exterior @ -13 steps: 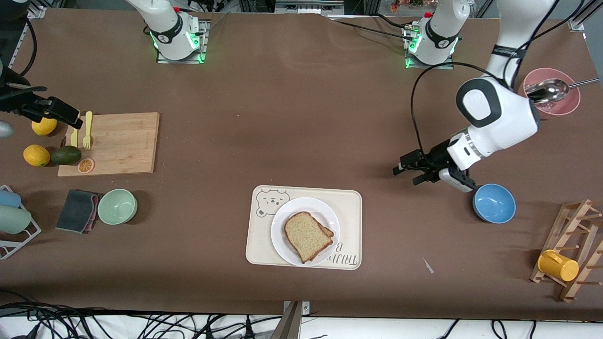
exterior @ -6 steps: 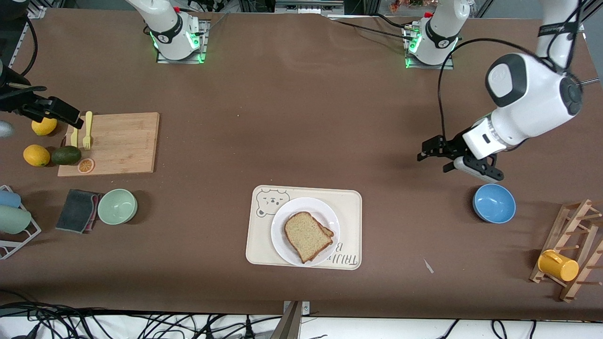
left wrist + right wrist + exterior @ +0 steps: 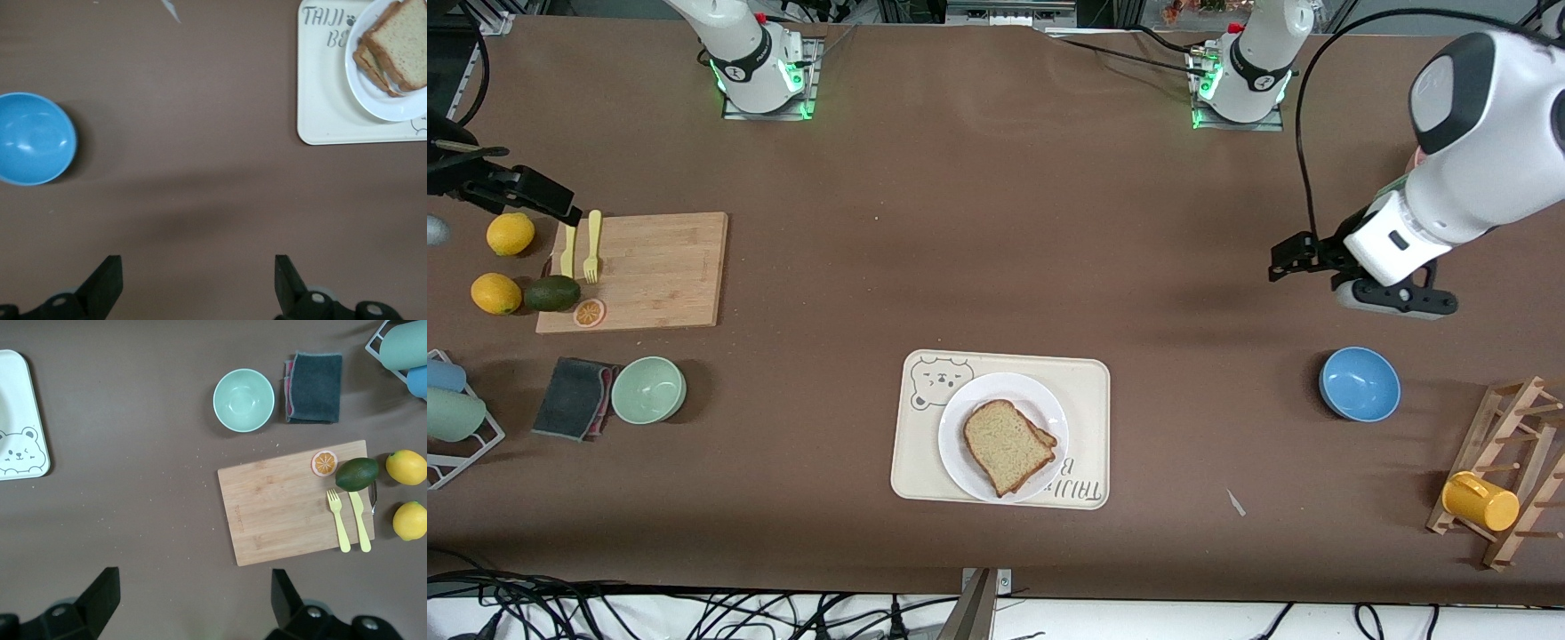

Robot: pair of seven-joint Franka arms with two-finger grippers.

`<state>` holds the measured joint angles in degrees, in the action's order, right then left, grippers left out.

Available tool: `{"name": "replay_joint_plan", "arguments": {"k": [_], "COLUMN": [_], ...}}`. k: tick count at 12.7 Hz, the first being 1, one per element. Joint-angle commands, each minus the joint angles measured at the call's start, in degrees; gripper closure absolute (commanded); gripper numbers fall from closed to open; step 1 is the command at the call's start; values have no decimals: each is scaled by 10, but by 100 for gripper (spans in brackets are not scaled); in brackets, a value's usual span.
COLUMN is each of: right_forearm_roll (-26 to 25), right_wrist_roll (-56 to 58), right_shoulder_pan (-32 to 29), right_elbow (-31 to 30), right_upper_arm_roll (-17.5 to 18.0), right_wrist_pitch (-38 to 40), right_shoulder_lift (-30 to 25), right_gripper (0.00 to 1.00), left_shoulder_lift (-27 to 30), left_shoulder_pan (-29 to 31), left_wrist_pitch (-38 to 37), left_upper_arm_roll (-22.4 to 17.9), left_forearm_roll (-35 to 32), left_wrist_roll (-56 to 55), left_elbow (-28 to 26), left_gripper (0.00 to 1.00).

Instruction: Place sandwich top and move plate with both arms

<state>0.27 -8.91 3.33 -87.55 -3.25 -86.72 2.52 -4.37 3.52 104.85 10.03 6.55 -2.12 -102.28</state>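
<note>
R gripper [image 3: 560,213] is parked open & empty over cutting board [image 3: 658,267] edge, by 2 lemons [image 3: 496,293], 1 avocado [image 3: 551,292]. Sandwich top [image 3: 1007,444] is seen already on darker slice on plate [image 3: 960,418], 1 plate, on bear tray [image 3: 1085,391], 2 slices counted. L gripper [image 3: 1294,264] is open, empty, over bare table near blue bowl [image 3: 1359,383]; 2 bowls counted. Top-placing judged done; L arm is moving up & away from plate, R arm stays parked.
</note>
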Motion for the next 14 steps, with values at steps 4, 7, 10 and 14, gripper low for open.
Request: {"name": "replay_joint_plan", "arguments": {"k": [4,7,10,14], "right_forearm_roll": [11,10,12,12], "right_wrist_roll": [14,16,16,16], "right_shoulder_pan": [-4,-3,-3,-3], "right_elbow": [17,17,17,18], "right_upper_arm_roll": [4,5,5,5], "right_wrist_pitch": [23,23,32,32], "right_shoulder_lift": [5,4,3,2], "right_gripper": [0,0,0,0], "left_shoulder_lift": [-5,-6,-4,2], "left_shoulder_pan": [6,9,10,23], "left_wrist_pitch": [-150,-195,-198,-235], "left_upper_arm_roll": [1,-7,-38,-54], "left_forearm_roll": [-91,-145,-138,-51], "left_wrist_roll": [-38,-32,-31,-65], "left_elbow": [112,160,173,176], "left_gripper": [0,0,0,0]}}
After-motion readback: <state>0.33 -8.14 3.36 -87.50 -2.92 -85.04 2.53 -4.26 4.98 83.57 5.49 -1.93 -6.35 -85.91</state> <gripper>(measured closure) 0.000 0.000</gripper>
